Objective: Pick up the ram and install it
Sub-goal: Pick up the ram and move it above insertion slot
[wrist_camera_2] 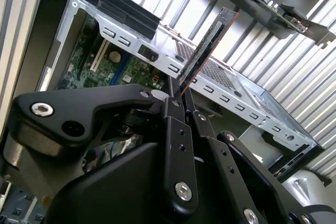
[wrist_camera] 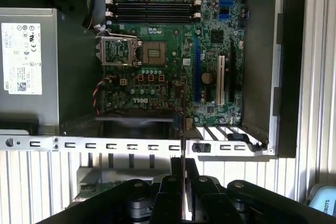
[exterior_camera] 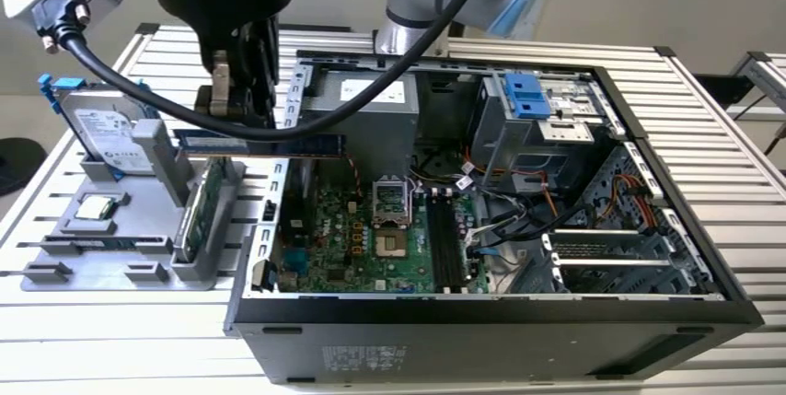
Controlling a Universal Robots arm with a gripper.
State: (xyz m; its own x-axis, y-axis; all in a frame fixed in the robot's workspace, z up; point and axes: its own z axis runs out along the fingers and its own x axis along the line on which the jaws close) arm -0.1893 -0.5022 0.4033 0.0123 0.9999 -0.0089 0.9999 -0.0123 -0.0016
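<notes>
The gripper was clamped on the ram, which hung level, left of centre in the exterior view, near the computer case.

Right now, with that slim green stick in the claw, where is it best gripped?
Pinch the ram across its flat faces near mid-length, from above its top edge, as the gripper does: it is thin, and its bottom edge is left free.

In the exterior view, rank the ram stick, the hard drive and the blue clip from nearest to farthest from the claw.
1. Ram stick: held in the claw.
2. Hard drive: upright in the holder, exterior view's left.
3. Blue clip: on the drive cage, exterior view's right.
</notes>
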